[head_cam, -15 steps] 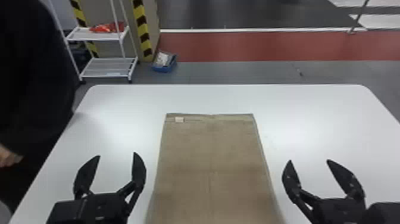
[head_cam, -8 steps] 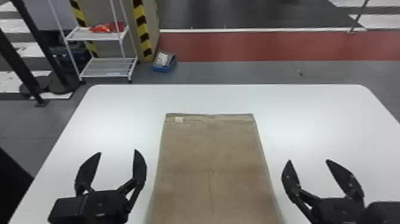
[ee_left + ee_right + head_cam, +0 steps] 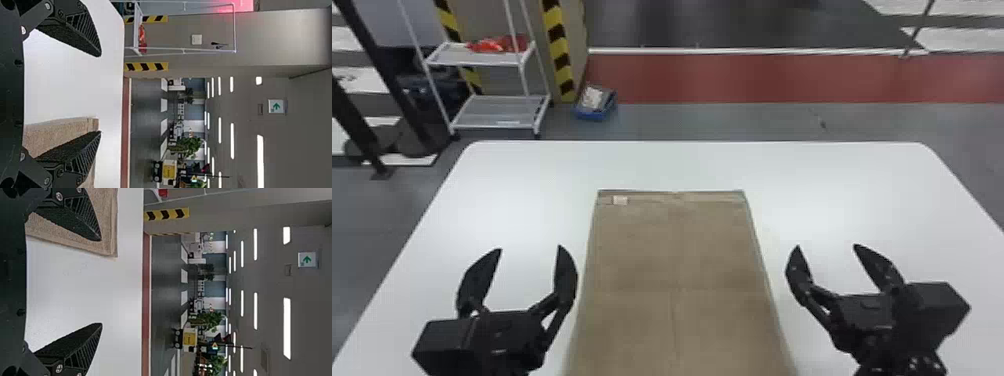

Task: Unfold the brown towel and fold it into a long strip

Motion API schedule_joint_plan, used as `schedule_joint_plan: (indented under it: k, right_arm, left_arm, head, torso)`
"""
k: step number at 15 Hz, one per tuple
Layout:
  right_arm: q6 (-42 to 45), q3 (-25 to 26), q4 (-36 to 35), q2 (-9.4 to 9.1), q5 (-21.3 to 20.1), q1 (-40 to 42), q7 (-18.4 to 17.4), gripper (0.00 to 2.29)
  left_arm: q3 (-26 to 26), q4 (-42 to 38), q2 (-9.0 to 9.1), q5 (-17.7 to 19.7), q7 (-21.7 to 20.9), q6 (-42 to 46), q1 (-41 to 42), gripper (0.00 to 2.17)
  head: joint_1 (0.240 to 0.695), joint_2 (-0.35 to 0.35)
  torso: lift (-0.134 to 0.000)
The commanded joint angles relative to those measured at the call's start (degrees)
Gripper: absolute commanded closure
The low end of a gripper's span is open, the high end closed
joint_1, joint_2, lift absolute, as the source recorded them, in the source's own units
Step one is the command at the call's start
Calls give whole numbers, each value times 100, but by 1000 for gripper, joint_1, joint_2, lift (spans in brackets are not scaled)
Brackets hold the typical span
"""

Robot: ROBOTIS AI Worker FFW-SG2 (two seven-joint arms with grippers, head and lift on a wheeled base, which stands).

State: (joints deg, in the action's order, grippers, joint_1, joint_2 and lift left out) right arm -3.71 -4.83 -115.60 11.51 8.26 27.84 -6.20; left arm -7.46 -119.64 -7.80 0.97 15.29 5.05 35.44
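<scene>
Far off on my left I see two dark poles on the floor, and next to them a white rack with something red on its top shelf. My left end effector is over the left part of the white worktop. It is let go and empty, with its two black fingers wide apart, and the finger on the right is close to the side of the towel. Behind the worktop there are yellow and black stripes, and a blue box sits on the floor just beside them. The brown towel lies flat in the middle of the worktop, between my two end effectors. It is spread out long, with a line down its middle and a fainter one going across. Its far edge is straight, with a little pale tag near the left corner. Its near end runs out at the bottom of my head view. My right end effector is over the right part of the worktop, beside the towel. It is let go and empty too, with a big gap between its fingers.
</scene>
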Motion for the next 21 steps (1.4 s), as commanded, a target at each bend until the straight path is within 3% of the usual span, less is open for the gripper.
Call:
schedule_joint_plan:
  k: [1,6,10,16,21]
  right_arm:
    - [-294,-26,328,-8,106,-525,31,113]
    - [-522,-26,1075,0,440,-1448,145,113]
    - [-540,-18,1839,-8,844,-2169,497,113]
    - [-1067,-141,2665,-17,897,-2968,717,130]
    - [-1260,-598,3254,-26,853,-3540,884,178]
  left_arm:
    - [8,20,-20,9,0,-44,-2,198]
    - [17,117,-90,88,-9,-62,-134,198]
    - [-10,240,-125,150,-79,-237,-275,198]
    - [-194,442,-196,176,-88,-448,-547,198]
    - [-256,486,-222,176,-88,-571,-626,198]
  head:
    - [695,0]
    - [695,0]
    - [695,-6]
    - [695,-12]
    - [695,0]
  torso:
    - [-123]
    - [-123]
    - [-123]
    - [-123]
    - [-123]
